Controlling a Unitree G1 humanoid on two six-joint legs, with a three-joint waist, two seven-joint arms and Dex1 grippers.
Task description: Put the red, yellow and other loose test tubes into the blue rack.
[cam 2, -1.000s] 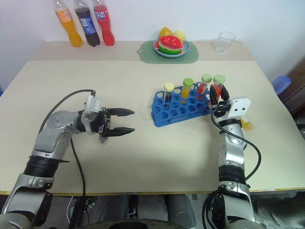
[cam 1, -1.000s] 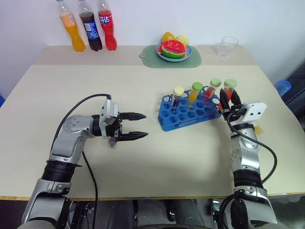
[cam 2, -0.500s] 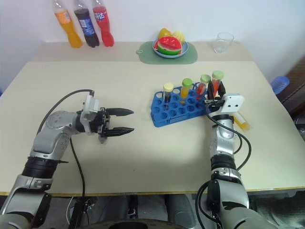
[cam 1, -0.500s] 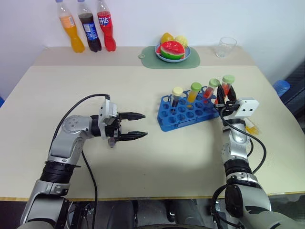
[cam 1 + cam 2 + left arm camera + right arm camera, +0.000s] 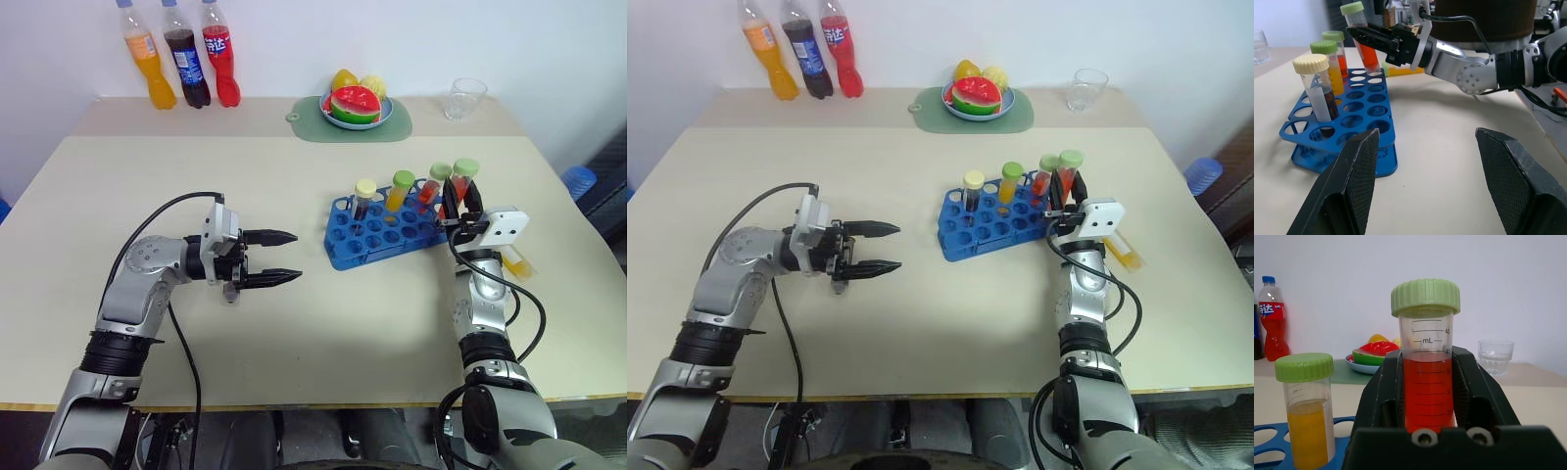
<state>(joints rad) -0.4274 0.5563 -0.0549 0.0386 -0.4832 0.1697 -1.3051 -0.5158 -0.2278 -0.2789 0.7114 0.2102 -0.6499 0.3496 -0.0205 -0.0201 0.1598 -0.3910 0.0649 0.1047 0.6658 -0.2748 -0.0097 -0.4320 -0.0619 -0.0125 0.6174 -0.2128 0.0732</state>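
Red test tube (image 5: 1425, 382), pinched in the right gripper (image 5: 459, 203) above the blue rack's (image 5: 387, 233) end, could snag a rim if lowered off-centre, while the left gripper (image 5: 282, 258) gapes empty.

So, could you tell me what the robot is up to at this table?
It is loading test tubes into the blue rack. The right gripper is shut on a green-capped red tube, held upright at the rack's far right corner. Three capped tubes already stand along the rack's back edge. The left gripper hangs open and empty over the table to the rack's left. A yellow tube lies loose beside the right arm.
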